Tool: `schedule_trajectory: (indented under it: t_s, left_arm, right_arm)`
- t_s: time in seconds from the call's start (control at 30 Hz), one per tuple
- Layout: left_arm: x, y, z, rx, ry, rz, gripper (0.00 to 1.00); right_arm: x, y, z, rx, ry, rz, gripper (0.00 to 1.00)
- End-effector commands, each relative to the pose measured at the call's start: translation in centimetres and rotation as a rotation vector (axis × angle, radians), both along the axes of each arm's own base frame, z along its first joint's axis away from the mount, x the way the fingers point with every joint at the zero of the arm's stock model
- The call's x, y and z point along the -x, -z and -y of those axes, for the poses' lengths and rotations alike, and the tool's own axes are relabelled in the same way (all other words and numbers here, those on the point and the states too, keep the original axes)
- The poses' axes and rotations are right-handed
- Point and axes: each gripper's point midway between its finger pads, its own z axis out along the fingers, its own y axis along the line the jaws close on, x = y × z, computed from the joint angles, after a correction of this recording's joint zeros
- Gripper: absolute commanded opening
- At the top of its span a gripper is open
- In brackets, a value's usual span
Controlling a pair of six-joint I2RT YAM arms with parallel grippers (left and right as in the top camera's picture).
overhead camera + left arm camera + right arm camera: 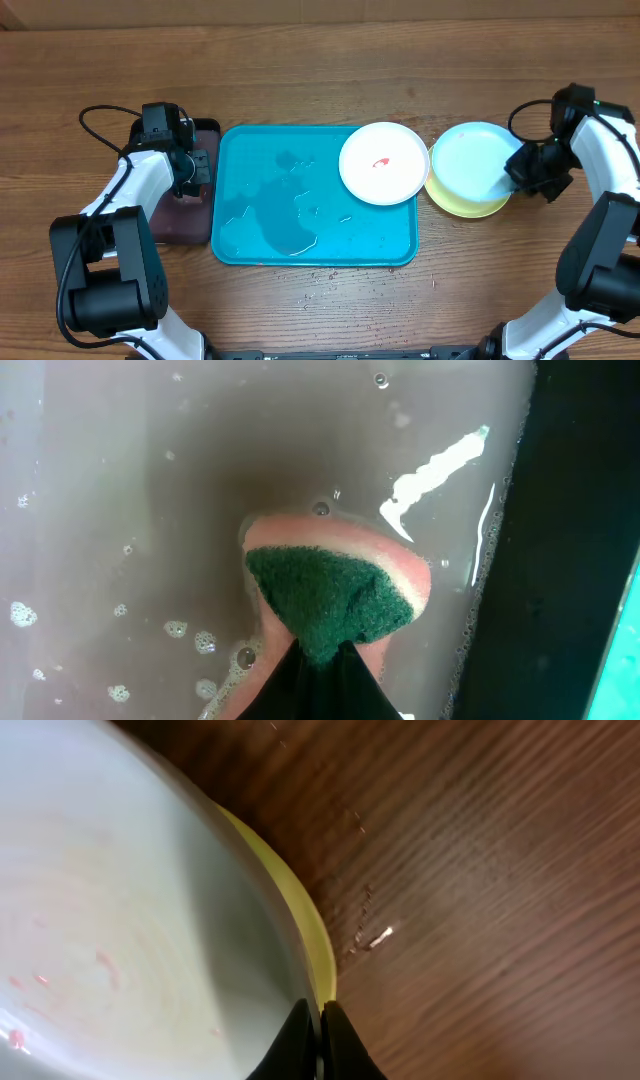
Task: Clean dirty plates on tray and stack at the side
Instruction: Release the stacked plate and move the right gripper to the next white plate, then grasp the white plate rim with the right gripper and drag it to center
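Two robot arms work at a wooden table [300, 60] where a turquoise tray [240, 150], wet with a shallow pool of water [285, 220], lies at centre. A white plate [383, 163] marked with a small red smear [380, 162] sits on the tray's far right corner, overlapping the rim. Just to the right, off the tray, a light blue plate [468, 160] is held above a yellow-green plate [462, 208], of which only the edge shows.

The right gripper [517, 172] is at the blue plate's outer edge. In the wrist view its fingers [298, 1042] are nearly pressed together, pinching that plate's rim, and faint reddish streaks [105, 968] tint the pale surface.

At the left, the left gripper [200, 168] hangs over a small dark tray [185, 228] of murky, bubbly water, its fingers [300, 685] clamped on a pink sponge [330, 595] with a green scouring face.
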Motion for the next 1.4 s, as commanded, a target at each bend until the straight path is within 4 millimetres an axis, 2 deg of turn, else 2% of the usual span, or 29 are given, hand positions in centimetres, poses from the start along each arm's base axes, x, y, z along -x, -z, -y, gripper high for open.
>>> schedule_trajectory:
  t_s: [0.0,0.2,0.27,0.43,0.63,0.77,0.87,1.03,1.1,1.37]
  left_arm:
    - [1.0,0.5,0.0,0.018,-0.014,-0.027,0.09]
    - [0.9,0.5,0.0,0.018,-0.014,-0.025,0.09]
    - [0.9,0.4,0.0,0.018,-0.014,-0.024,0.09]
    - [0.9,0.5,0.0,0.017,-0.014,-0.024,0.1]
    - [0.9,0.5,0.0,0.018,-0.014,-0.025,0.11]
    - [0.9,0.5,0.0,0.018,-0.014,-0.025,0.11]
    - [0.9,0.5,0.0,0.018,-0.014,-0.025,0.11]
    - [0.9,0.5,0.0,0.018,-0.014,-0.025,0.1]
    - [0.9,0.5,0.0,0.018,-0.014,-0.025,0.09]
    - [0.9,0.5,0.0,0.018,-0.014,-0.025,0.1]
  right_arm:
    - [0.7,-0.8,0.0,0.018,-0.018,0.005,0.04]
    - [1.9,-1.0,-1.1,-0.034,-0.038,-0.039,0.04]
    - [1.9,-1.0,-1.4,-0.051,-0.055,-0.037,0.12]
    - [1.3,-1.0,-2.4,-0.078,-0.078,-0.014,0.45]
    - [-2.5,-1.8,-7.6,-0.27,-0.373,0.209,0.61]
    - [-4.6,-2.1,-10.4,-0.281,-0.538,0.315,0.61]
    - [-5.7,-2.0,-12.1,-0.257,-0.609,0.356,0.57]
    - [-6.1,-1.3,-14.8,-0.22,-0.698,0.375,0.5]
    - [-6.0,-0.9,-15.4,-0.192,-0.725,0.366,0.46]
    - [-5.3,0.6,-16.4,-0.17,-0.736,0.348,0.41]
